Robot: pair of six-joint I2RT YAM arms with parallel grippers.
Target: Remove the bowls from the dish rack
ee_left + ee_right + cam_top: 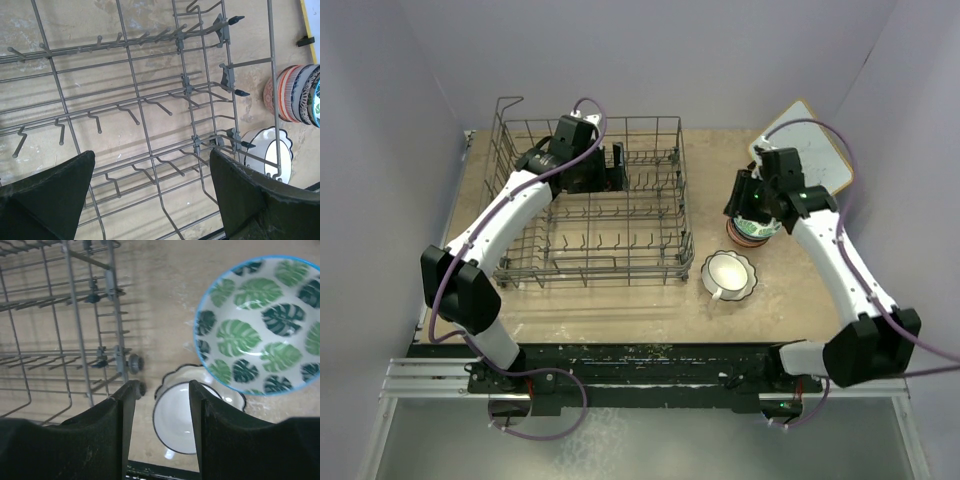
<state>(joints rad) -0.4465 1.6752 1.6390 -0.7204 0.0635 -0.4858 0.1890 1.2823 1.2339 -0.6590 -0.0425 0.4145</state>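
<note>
Left gripper (152,165) spreads wide, empty, above the dish rack (590,268); right gripper (162,390), narrowly parted, hangs over the white scalloped bowl (175,425) beside that rack.

The dish rack (590,268) is thin grey metal wire with a dull, smooth finish. Small dark plastic clips (227,75) sit at some of its joints. The tabletop (620,305) is a tan, matt surface, mottled and scuffed with pale smears; whether it is wood or laminate cannot be told. The leaf-patterned bowl (260,325) and the white scalloped bowl (172,425) are glazed ceramic, glossy, and the white one catches a highlight. The fingers (47,200) of the left gripper (152,155) and of the right gripper (162,385) look like black, matt, faintly grainy plastic.
</note>
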